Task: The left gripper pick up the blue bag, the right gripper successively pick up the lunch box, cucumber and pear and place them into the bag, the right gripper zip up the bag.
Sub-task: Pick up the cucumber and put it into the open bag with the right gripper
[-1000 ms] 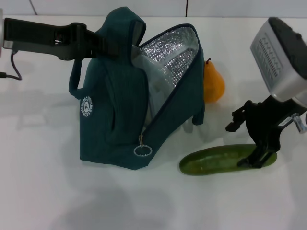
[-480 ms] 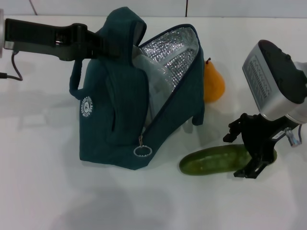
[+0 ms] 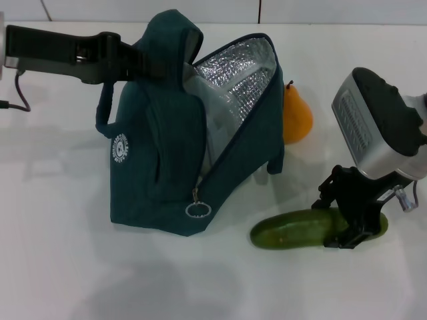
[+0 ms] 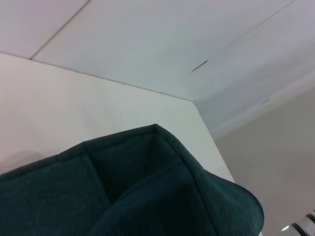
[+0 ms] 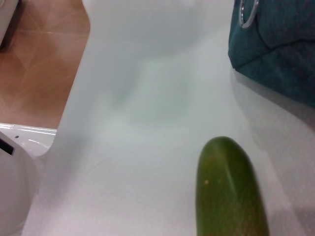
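**Right claw at the cucumber while the left holds the bag open**

Head view: a white table [image 3: 60,267] seen from above and in front. On the robot's left, the left gripper [image 3: 143,63] reaches in sideways at the upper part of the picture, its fingers closed on the top edge of the blue bag [image 3: 160,167]. The bag stands upright on the table, lifted at that edge, with its mouth gaping toward the robot's right so the silver foil lining [image 3: 237,70] shows. A round white logo [image 3: 119,148] sits on its near side, and the zipper's metal ring pull [image 3: 198,210] hangs low at the front corner.

Behind the bag's right edge, partly hidden by it, stands the pear [image 3: 297,115], orange-yellow, stem up. The lunch box cannot be seen anywhere on the table.

In front of the bag, toward the right, the cucumber [image 3: 293,229] lies flat on the table, lengthwise across the view. The right gripper [image 3: 353,223] has its black fingers straddling the cucumber's right-hand end; whether they are pressing on it or merely set around it I cannot tell.

Left wrist view shows only folds of the bag's teal fabric close up, with table and wall beyond. Right wrist view shows the cucumber's rounded tip on the table, and the bag's lower corner with the ring pull farther off.
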